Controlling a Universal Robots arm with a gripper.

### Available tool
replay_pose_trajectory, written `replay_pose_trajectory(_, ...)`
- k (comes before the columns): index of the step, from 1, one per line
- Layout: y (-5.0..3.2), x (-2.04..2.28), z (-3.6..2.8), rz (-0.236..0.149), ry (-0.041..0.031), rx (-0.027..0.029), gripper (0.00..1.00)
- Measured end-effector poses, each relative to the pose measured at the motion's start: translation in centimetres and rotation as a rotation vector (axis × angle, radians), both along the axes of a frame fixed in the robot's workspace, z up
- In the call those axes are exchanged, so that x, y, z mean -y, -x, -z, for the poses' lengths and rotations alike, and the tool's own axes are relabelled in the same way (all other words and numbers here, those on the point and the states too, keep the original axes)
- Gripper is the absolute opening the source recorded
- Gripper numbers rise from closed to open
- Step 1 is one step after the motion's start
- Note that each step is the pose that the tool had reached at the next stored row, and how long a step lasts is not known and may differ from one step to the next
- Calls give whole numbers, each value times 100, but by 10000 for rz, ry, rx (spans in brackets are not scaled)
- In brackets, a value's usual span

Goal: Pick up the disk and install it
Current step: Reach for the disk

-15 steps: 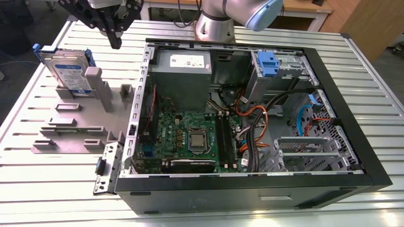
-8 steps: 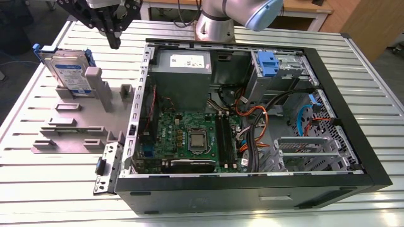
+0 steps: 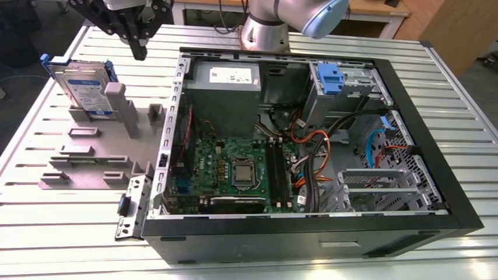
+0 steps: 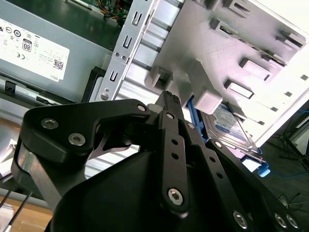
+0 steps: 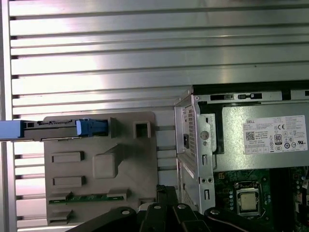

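The disk, a silver hard drive with a white-and-blue label in a bright blue carrier, stands on edge in a grey holder on the exterior view's left. In the first wrist view the disk shows edge-on; in the second wrist view its label peeks from behind the holder. My gripper hangs above the table, a little toward the exterior view's right of the disk and clear of it. Its black fingers meet at one tip, shut on nothing, in both wrist views.
An open black computer case lies on the slatted metal table. Inside are a grey power supply, a motherboard, cables and a silver drive cage with a blue latch. The arm's base stands behind the case.
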State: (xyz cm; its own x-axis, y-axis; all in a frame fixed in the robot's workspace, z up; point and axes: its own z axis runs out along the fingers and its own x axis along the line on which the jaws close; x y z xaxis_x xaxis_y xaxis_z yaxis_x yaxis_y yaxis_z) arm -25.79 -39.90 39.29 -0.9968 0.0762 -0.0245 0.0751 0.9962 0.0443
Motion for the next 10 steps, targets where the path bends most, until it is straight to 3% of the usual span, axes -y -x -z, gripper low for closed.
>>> replay_pose_trajectory(10, 28, 0, 0, 0, -1, 0, 11)
